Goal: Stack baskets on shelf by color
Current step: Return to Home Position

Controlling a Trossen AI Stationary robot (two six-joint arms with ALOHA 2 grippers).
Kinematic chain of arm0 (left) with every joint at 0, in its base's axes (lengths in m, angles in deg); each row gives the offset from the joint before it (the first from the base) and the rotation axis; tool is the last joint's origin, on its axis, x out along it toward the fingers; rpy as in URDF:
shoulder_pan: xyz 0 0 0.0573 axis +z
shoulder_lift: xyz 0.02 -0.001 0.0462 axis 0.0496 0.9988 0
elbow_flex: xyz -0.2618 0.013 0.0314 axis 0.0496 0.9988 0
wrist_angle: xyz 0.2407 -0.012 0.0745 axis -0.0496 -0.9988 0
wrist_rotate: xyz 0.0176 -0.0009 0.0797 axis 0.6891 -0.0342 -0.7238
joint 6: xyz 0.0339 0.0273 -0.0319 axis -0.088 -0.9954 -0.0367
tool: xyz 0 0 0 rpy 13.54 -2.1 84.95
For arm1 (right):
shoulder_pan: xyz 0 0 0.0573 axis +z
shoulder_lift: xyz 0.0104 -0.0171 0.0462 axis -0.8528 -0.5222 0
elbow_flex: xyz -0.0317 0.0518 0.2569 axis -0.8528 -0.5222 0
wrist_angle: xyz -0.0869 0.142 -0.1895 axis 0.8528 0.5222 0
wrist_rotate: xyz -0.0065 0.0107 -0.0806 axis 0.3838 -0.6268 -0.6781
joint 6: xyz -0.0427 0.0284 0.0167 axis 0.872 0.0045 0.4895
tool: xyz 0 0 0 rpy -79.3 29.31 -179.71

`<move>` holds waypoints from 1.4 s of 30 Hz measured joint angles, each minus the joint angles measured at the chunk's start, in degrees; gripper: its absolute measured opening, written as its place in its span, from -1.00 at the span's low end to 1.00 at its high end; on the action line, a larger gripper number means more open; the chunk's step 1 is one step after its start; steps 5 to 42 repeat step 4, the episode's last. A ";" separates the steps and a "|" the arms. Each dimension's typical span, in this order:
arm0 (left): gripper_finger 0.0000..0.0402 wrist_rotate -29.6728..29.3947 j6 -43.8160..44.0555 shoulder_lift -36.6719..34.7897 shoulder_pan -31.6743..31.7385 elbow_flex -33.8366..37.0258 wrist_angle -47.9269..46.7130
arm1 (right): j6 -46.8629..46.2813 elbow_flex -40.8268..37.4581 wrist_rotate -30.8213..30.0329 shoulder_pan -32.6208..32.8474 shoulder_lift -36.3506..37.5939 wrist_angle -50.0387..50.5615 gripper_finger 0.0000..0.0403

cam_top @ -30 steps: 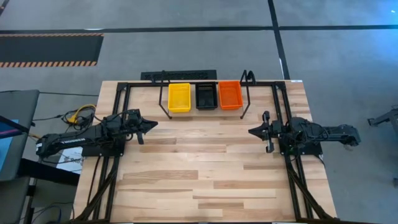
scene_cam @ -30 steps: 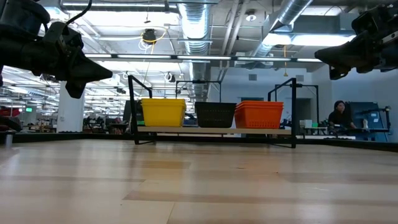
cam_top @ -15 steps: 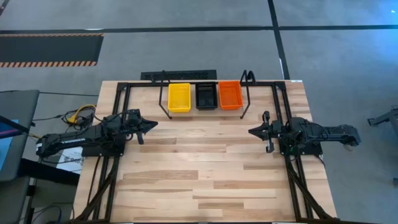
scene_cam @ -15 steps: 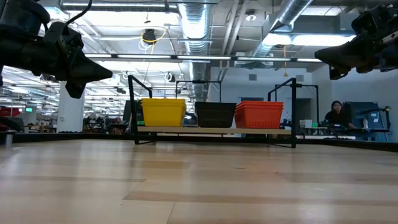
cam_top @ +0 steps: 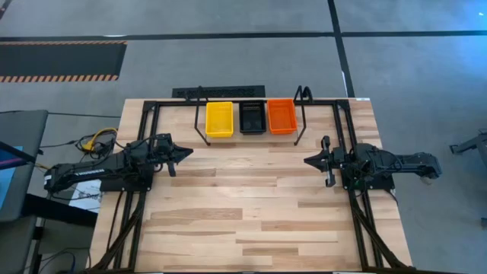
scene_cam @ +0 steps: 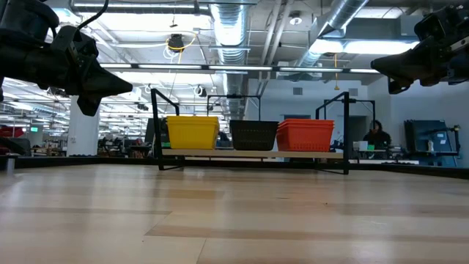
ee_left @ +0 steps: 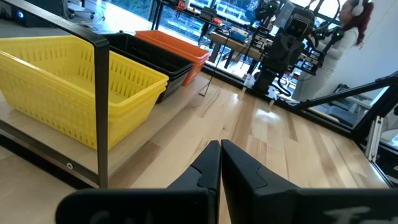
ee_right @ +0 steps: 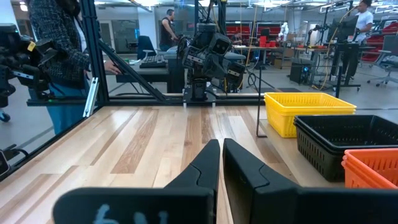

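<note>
With the baskets [cam_top: 253, 117] sitting colour-sorted on the shelf [scene_cam: 249, 153], the left gripper [cam_top: 187, 151] and right gripper [cam_top: 307, 160] are hovering pinched together, empty, seemingly parking at home.

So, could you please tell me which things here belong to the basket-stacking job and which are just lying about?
Job:
- yellow baskets, black baskets, orange baskets, stacked by colour
- shelf under them
- left gripper and right gripper, jaws shut, over the tabletop

Lying about:
- yellow cable beside the table
- striped floor mat
- person in the room behind
</note>
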 joint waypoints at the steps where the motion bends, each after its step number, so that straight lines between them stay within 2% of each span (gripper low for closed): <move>1: -1.00 0.01 0.00 0.00 0.01 0.01 0.00 | -0.01 0.02 -0.01 -0.01 0.00 -0.01 -0.79; 42: -1.00 0.01 0.00 0.01 -0.01 0.00 0.00 | -0.02 0.00 0.00 -0.02 0.00 0.00 -0.79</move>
